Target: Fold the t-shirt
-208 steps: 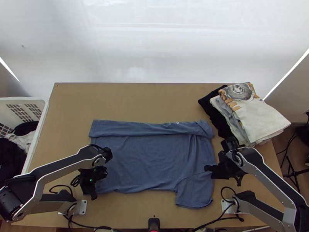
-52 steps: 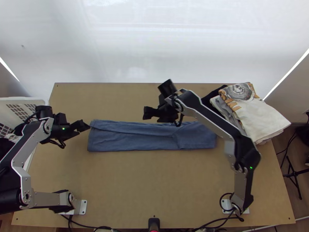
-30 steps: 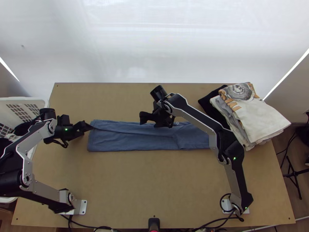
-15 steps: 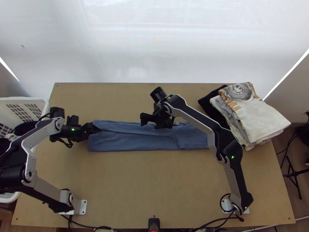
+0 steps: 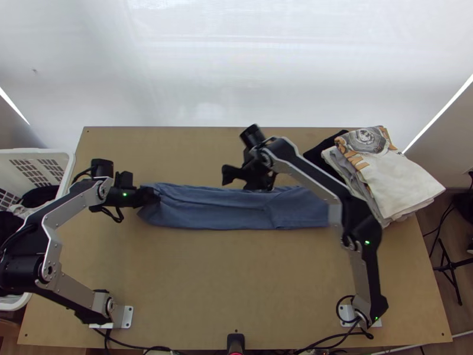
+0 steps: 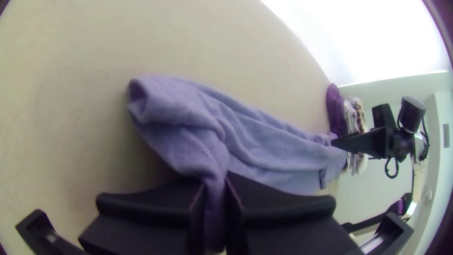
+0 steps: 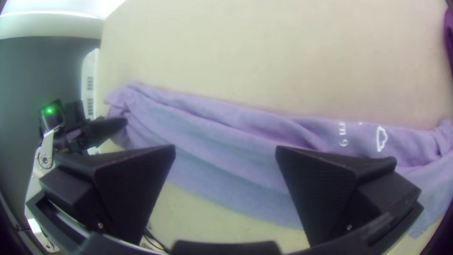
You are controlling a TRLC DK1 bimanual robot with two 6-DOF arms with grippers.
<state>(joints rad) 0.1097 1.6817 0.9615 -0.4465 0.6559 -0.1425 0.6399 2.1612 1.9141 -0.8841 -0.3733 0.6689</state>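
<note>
Our left gripper (image 6: 216,186) has moved inward, clamped on one end of the t-shirt (image 5: 207,210) — a long strip on the table (image 5: 236,272), lengthwise folds apparently done. Our right gripper (image 7: 225,148) hangs open above — crosswise folding remains.

T-shirt (image 5: 224,214), soft cloth strip mid-frame: plain slate blue, small white print (image 7: 381,138). Stack at upper right: cream cloth (image 5: 408,186) with orange lettering and a round grey-and-black motif, grey cloth (image 5: 341,165) and black cloth (image 5: 319,152) at its left side. White plastic basket (image 5: 70,168) at left edge, slots in a grid pattern, black and off-white laundry (image 5: 35,195) in it. Left gripper (image 5: 155,194) black, green light (image 5: 125,194); right gripper (image 5: 248,177) black. Wooden table (image 5: 236,278) plain tan. Backdrop (image 5: 236,77) across top: white.
</note>
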